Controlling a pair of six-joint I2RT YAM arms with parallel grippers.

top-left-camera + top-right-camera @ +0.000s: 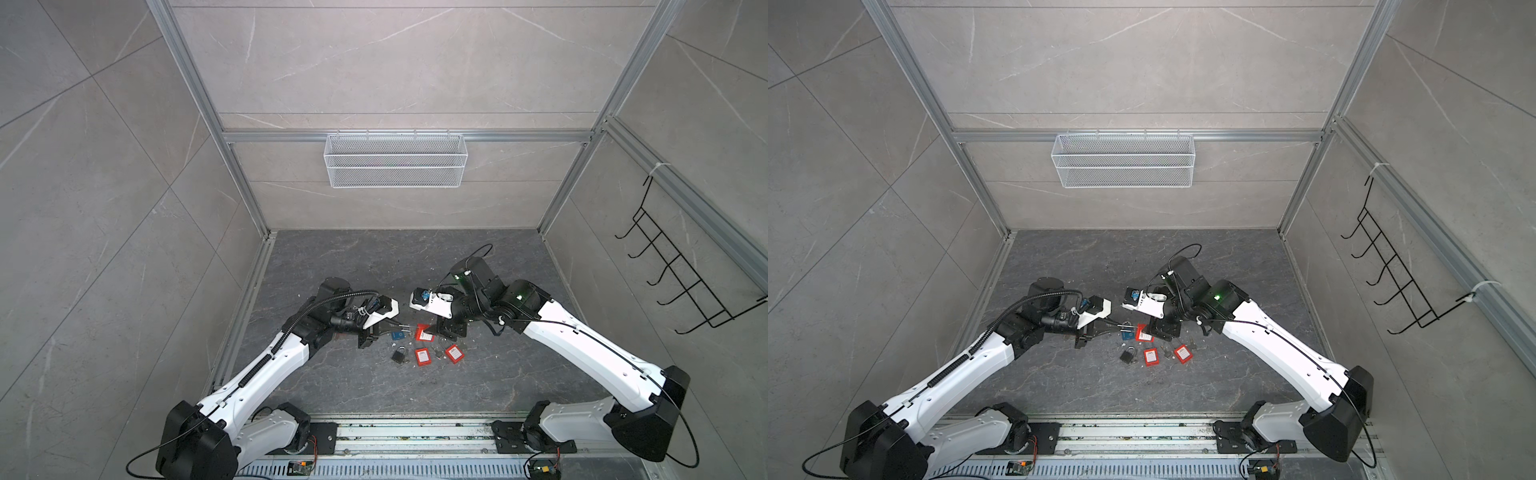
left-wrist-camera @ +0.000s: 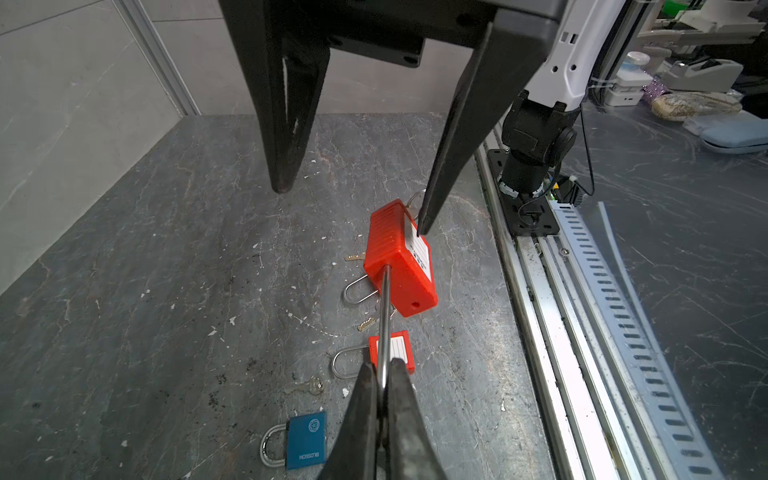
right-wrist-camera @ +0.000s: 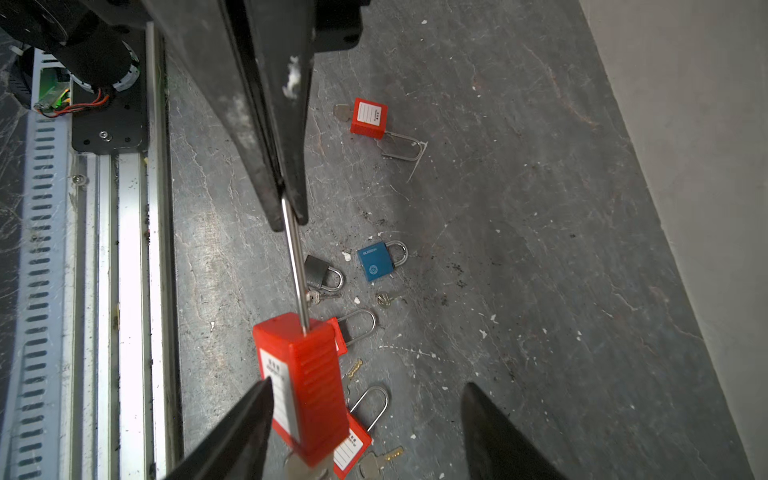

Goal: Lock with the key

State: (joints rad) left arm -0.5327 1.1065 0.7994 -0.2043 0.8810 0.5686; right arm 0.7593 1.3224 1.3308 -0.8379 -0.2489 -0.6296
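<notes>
**At mid-table: red padlock held aloft by its shackle, locking not yet done**

On the left, the left gripper (image 2: 384, 370) is pressed together on the shackle (image 2: 385, 316) of the red padlock (image 2: 399, 266), pinching the steel rod near its far end. The padlock hangs clear of the table (image 2: 166, 270), between the two arms, with its body towards the right arm. An open hole shows in the top of the body beside the seated leg. From that I judge the shackle to be unlatched, with its free leg out of the body.

Below the held padlock lie a blue padlock (image 2: 306, 440), a grey padlock (image 3: 318, 272), further red ones and several loose keys, all apart from both grippers.

On the right, the right gripper (image 3: 368, 388) stands spread wide and grips nothing. One fingertip (image 2: 422, 230) lies against the labelled face of the red body; the other is well clear. A silvery piece (image 3: 299, 469) shows at the underside of the body. It may be the key seated in the cylinder, but it is too cut off to confirm.

Step in hand, as judged: the padlock is presented and steadied for the right arm to work. The next move calls for the right fingers to line up on the key end and close on it squarely. The left pinch must meanwhile resist twisting, since a thin round rod can roll in the grip.
</notes>
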